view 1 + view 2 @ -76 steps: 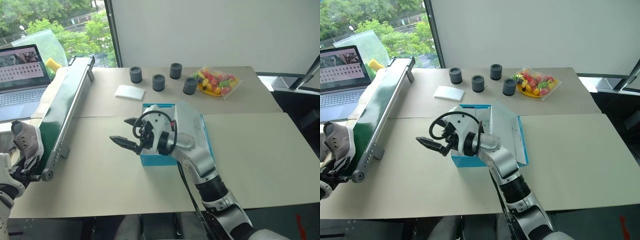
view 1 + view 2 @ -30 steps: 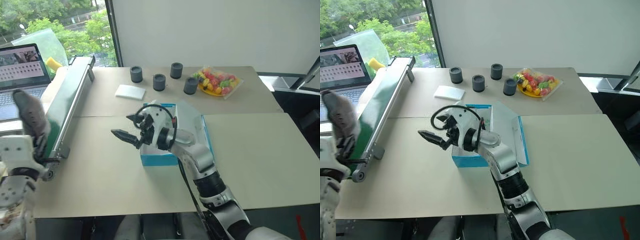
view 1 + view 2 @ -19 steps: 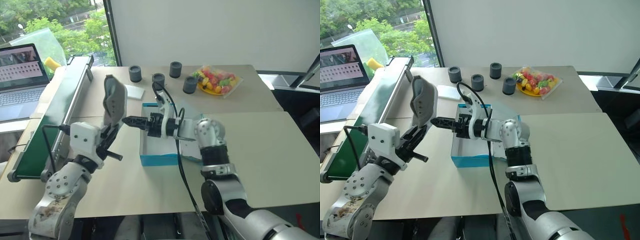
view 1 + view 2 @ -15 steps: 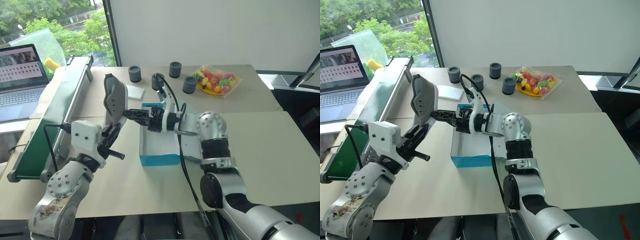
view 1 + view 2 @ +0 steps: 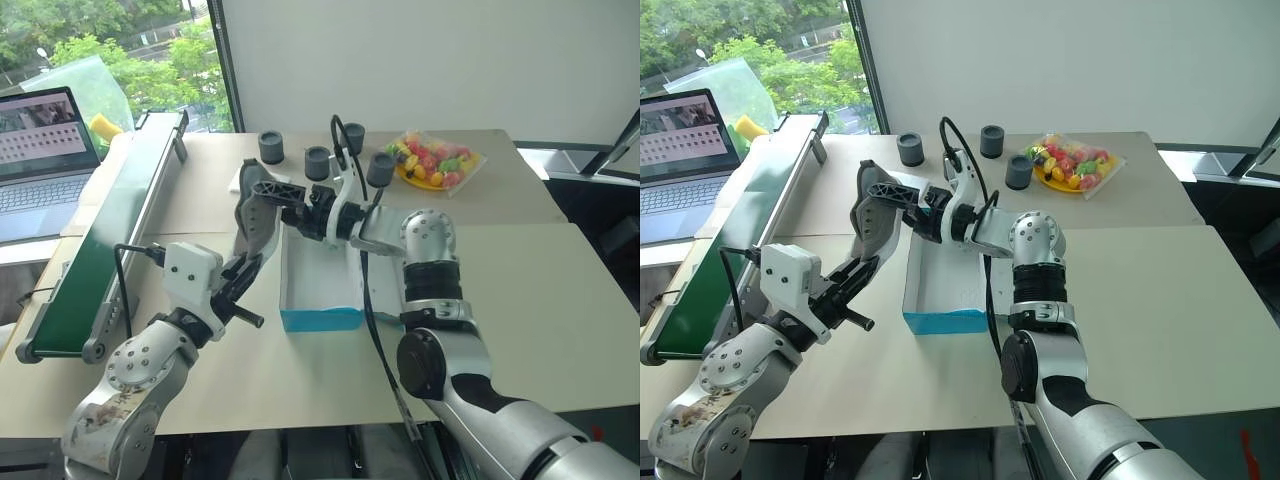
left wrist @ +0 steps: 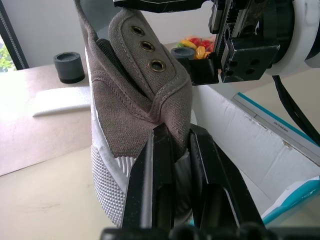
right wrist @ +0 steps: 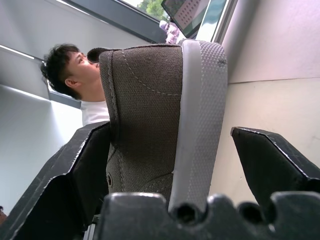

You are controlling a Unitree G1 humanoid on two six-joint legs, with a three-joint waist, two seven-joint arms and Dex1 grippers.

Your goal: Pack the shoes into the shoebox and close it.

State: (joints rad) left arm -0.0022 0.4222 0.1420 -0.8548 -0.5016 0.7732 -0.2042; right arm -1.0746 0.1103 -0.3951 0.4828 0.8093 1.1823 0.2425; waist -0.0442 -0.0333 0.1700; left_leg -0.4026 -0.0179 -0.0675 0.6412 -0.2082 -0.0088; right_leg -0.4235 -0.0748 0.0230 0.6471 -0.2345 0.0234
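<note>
Surface: beige worktop (image 5: 520, 300) by a window, white wall behind.
Shoe: small grey-taupe canvas sneaker w/ white sole (image 5: 252, 222), held upright in the air over worktop, just left of the box's left wall, heel end up.
L gripper: black two-finger left gripper (image 6: 172, 165) clamped tight on the shoe's toe end, fingers (image 6: 160, 170) pinching fabric near the toe; brass eyelets visible above.
R gripper: black two-finger right gripper (image 5: 268, 192) spread wide, fingers either side of the shoe's upper end; in the wrist view the sole sits between the fingers (image 7: 270, 160) w/ a gap on the sole side, so no grip.
Box: bright turquoise-blue cardboard shoebox w/ white inside (image 5: 320, 318), open, mid-worktop, near front edge; no shoe visible in it. Lid flap hidden behind R arm.
Far edge: four dark grey cylinders (image 5: 271, 148), flat white pad (image 5: 240, 178), bag of coloured sweets (image 5: 432, 160).
L edge: green conveyor belt (image 5: 100, 240), laptop (image 5: 40, 150).
Person: seen behind the shoe (image 7: 75, 75) in R wrist view.
</note>
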